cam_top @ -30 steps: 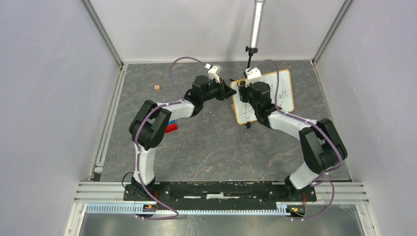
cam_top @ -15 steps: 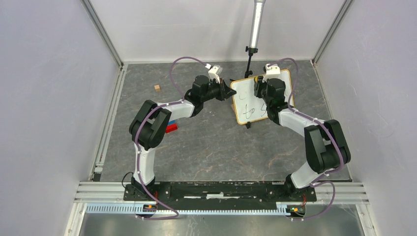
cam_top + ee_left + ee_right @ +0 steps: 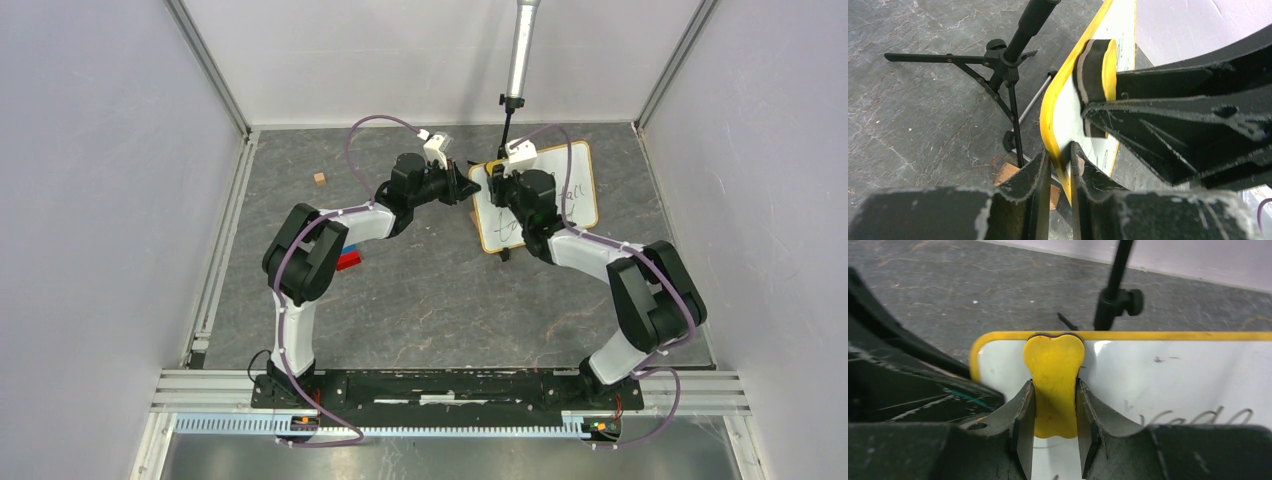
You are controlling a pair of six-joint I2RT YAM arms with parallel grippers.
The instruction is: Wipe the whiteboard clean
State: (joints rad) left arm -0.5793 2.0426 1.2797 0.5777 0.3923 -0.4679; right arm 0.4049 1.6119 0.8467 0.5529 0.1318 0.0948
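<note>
Our right gripper is clamped on a yellow bone-shaped eraser. The jaws are closed only as far as its narrow waist allows, one finger on each side. In the left wrist view the eraser's dark felt face is turned toward the board, and it looks pressed flat against it. It sits at the 11 o'clock corner of the whiteboard, with its head reaching the top rail of the frame.

Our left gripper is almost fully closed, pinching the frame on the board's 9 o'clock edge just below that corner. One finger is on the front and one on the back, bracing the board.

From above, the whiteboard stands on the far side of the table at about 1 o'clock from the middle. It is just in front of a tripod stand whose pole rises at 12 o'clock. Well apart from it, toward 10 o'clock, lies a small wooden cube, and red and blue blocks lie beside our left arm.

We judge that we are mid-wipe, at the left end of a stroke along the top. The white around the eraser looks clean, but dark handwriting remains toward 3 o'clock and lower down, so the job is only partly done.

The next move calls for a firm, flat sweep toward 3 o'clock, then lower passes. The left pinch has to hold while we push — otherwise the board may tip or slide.
</note>
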